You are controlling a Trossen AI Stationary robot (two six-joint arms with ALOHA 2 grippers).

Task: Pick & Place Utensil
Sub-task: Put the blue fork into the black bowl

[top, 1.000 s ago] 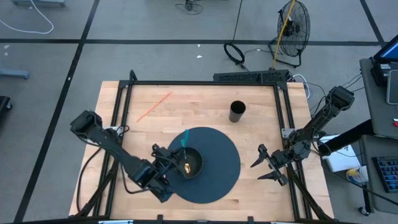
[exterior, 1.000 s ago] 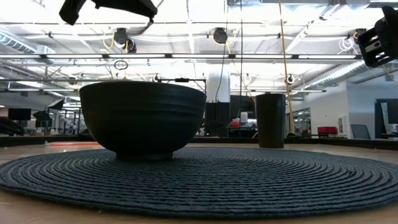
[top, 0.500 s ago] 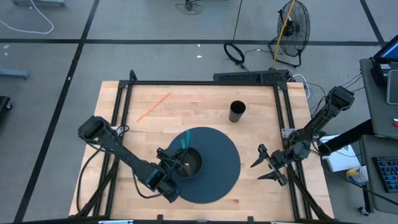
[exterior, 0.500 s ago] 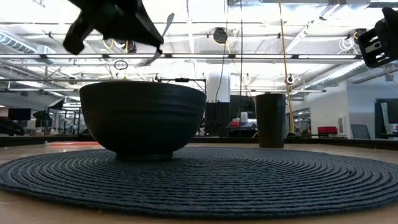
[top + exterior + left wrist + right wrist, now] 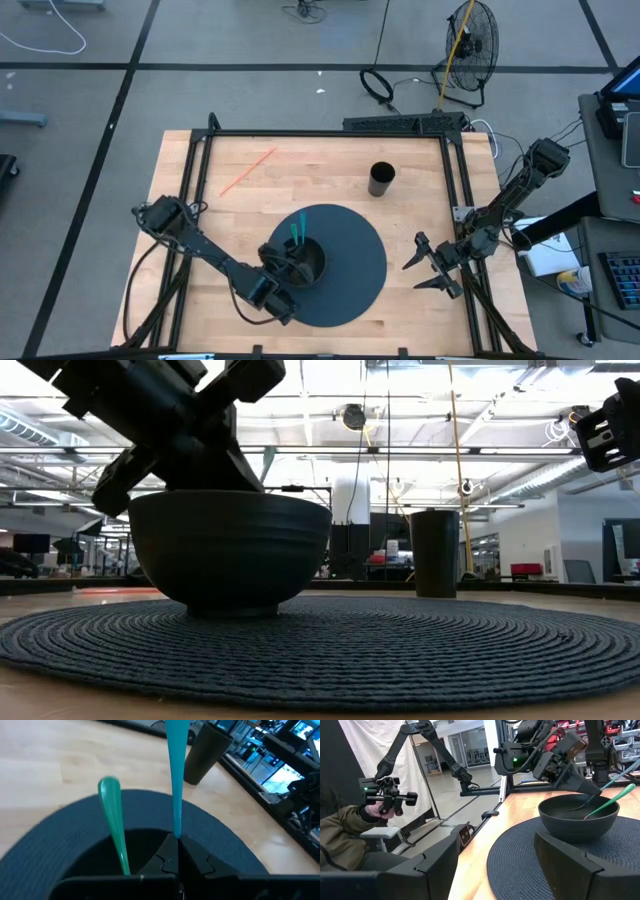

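A black bowl (image 5: pixel 308 262) stands on a round dark mat (image 5: pixel 355 265). A green utensil (image 5: pixel 114 822) leans inside the bowl, its rounded end sticking out past the rim. My left gripper (image 5: pixel 288 266) hangs over the bowl's near-left rim, shut on a blue utensil (image 5: pixel 175 775) that reaches into the bowl (image 5: pixel 580 817). My right gripper (image 5: pixel 422 267) waits open at the table's right edge, beside the mat. My left gripper pinches the blue utensil's handle (image 5: pixel 176 831) between its two shut fingers. The fingers slant down from the table's near left and cross the handle at an angle. The long part sticks up past the fingertips, tilted. In the right wrist view, the lower end (image 5: pixel 576 807) dips inside the bowl.
A black cup (image 5: pixel 381 180) stands beyond the mat at the far right. A thin red stick (image 5: pixel 247 171) lies on the wood at the far left. A black frame (image 5: pixel 320 133) rims the table. A seated person (image 5: pixel 345 840) shows beyond the table.
My left gripper has come down toward the bowl and rolled, staying shut. The blue utensil, first held high above the bowl, has sunk with it and now reaches into the bowl beside the green one.
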